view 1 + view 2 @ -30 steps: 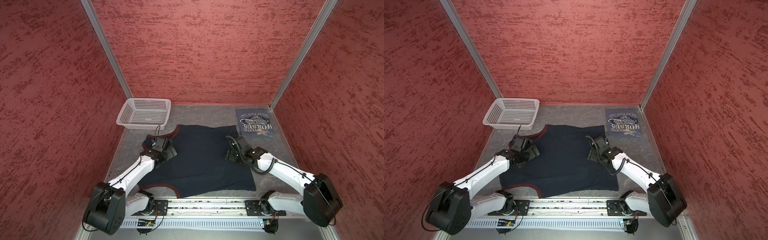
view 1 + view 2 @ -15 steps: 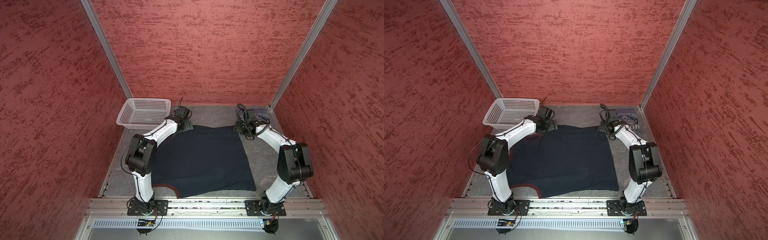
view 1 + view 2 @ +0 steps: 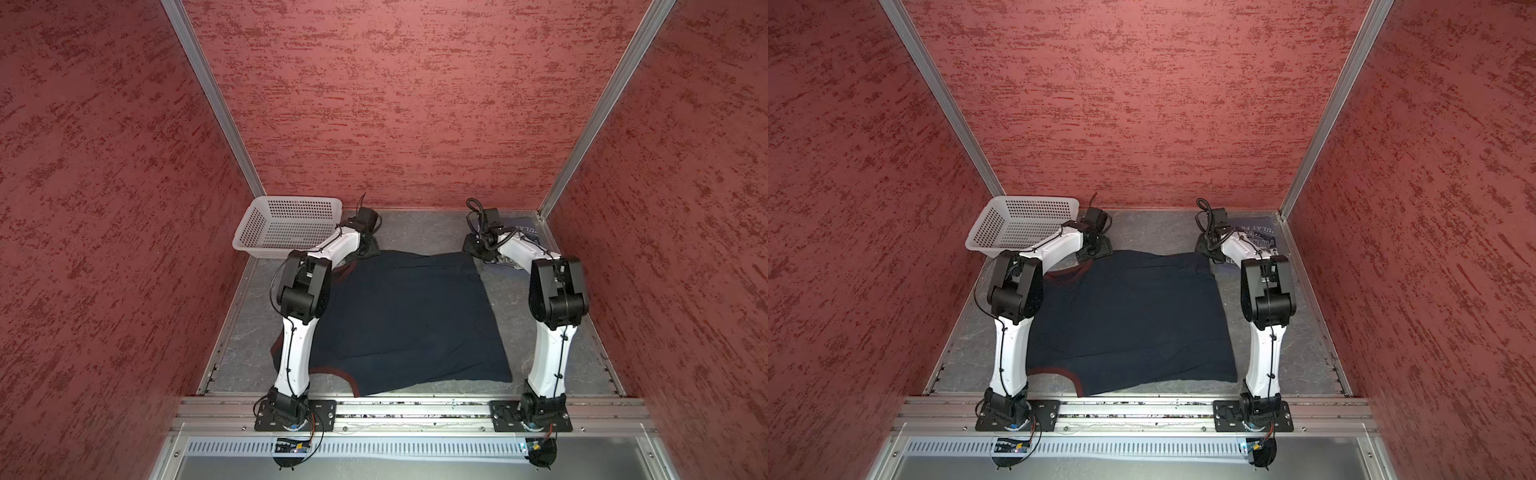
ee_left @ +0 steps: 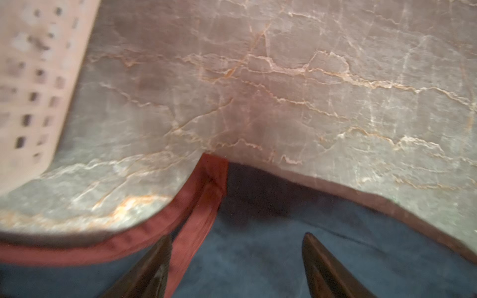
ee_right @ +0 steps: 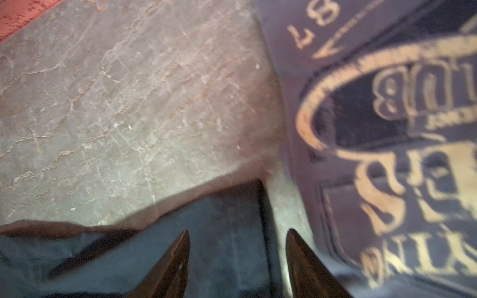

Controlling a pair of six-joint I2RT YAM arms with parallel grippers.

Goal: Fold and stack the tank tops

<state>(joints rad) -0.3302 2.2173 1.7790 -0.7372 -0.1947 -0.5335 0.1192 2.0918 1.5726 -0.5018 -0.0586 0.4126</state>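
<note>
The dark navy tank top (image 3: 407, 324) (image 3: 1129, 324) with maroon trim lies spread flat over the middle of the table. My left gripper (image 3: 368, 251) (image 3: 1096, 251) sits low at its far left corner. In the left wrist view the left gripper (image 4: 237, 236) is open, its fingers either side of navy cloth beside the maroon trim (image 4: 206, 193). My right gripper (image 3: 478, 251) (image 3: 1208, 251) is at the far right corner. In the right wrist view the right gripper (image 5: 238, 231) is open and straddles the navy corner (image 5: 219, 245). The folded slate-blue tank top (image 3: 1262, 237) (image 5: 387, 129) lies just beyond, partly hidden by the right arm.
A white perforated basket (image 3: 286, 224) (image 3: 1021, 224) (image 4: 25, 90) stands at the back left, close to the left arm's wrist. Red walls enclose the grey marbled table (image 4: 258, 77) on three sides. A metal rail (image 3: 415, 409) carrying both arm bases runs along the front.
Both arms have stretched from the navy top's middle sides out to its far corners. Over the last half second they have kept moving while both pairs of jaws narrowed.
</note>
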